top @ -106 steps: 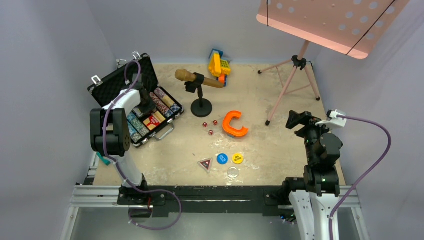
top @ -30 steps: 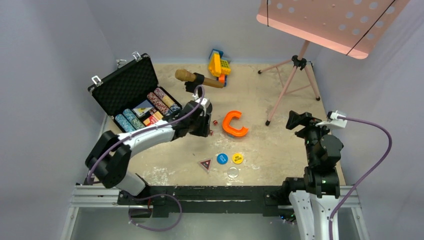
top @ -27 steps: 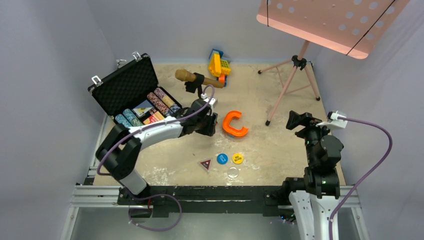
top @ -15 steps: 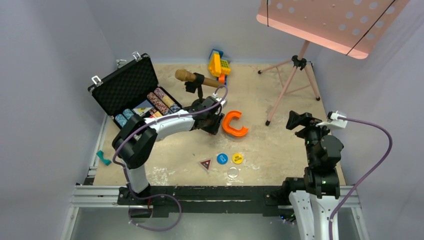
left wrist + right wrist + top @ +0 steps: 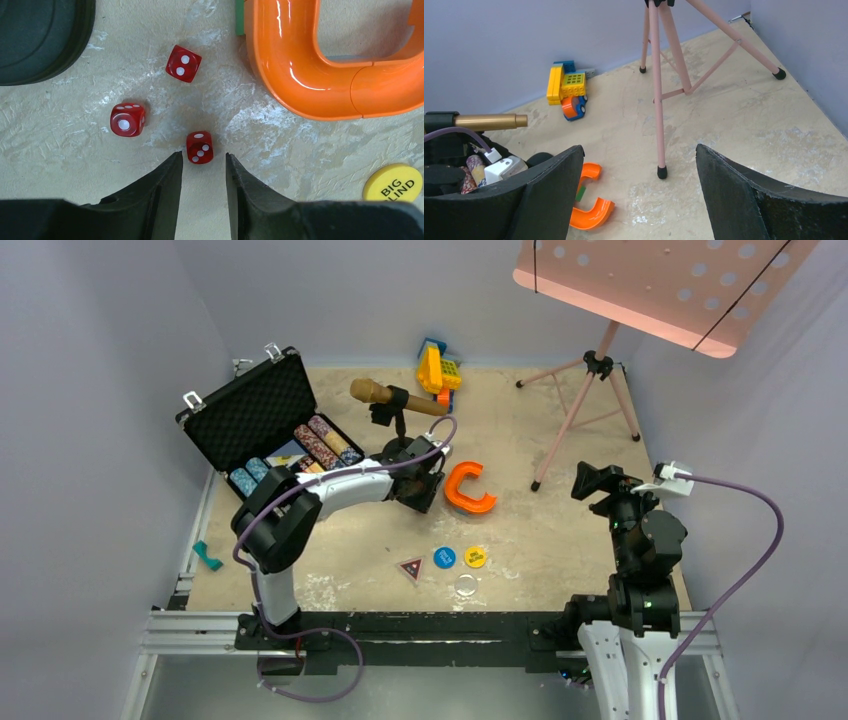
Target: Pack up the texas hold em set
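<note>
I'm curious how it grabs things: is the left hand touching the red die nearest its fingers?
Apart. The left wrist view shows bare table on both sides of the die, between it and each finger of the open left hand.

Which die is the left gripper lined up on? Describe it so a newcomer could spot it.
Start at the orange C-shaped piece; three small red dice lie beside it. The target die is the one directly off the open left gripper, centred on its opening, while the other two sit farther away.

glossy plast. dice [image 5: 199,147], rough matt tbl [image 5: 300,145]
</note>
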Controlling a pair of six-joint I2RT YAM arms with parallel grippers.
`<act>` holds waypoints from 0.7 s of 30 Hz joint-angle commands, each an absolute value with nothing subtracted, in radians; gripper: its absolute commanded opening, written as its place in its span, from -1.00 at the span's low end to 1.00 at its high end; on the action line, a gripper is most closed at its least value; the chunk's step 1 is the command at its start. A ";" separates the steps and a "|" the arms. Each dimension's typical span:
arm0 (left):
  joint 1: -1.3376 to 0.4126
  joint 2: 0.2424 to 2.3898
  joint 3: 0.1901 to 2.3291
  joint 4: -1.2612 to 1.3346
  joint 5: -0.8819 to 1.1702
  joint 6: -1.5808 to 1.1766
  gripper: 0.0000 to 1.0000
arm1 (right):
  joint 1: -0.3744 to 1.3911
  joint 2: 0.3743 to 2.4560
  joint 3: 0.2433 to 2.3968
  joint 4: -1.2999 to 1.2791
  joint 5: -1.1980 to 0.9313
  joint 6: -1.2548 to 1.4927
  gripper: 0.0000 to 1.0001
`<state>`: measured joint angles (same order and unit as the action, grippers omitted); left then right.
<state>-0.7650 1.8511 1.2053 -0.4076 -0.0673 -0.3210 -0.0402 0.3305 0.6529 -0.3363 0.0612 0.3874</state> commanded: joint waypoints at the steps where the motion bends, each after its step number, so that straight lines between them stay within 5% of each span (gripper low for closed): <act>1: -0.765 1.859 1.250 -0.406 -0.081 -0.320 -0.20 | -0.044 0.327 0.675 -0.305 0.057 0.382 0.74; 13: -0.765 1.887 1.279 -0.429 -0.092 -0.317 -0.30 | -0.044 0.327 0.675 -0.307 0.055 0.382 0.74; 21: -0.765 1.885 1.276 -0.425 -0.097 -0.311 -0.68 | -0.044 0.327 0.675 -0.307 0.057 0.382 0.74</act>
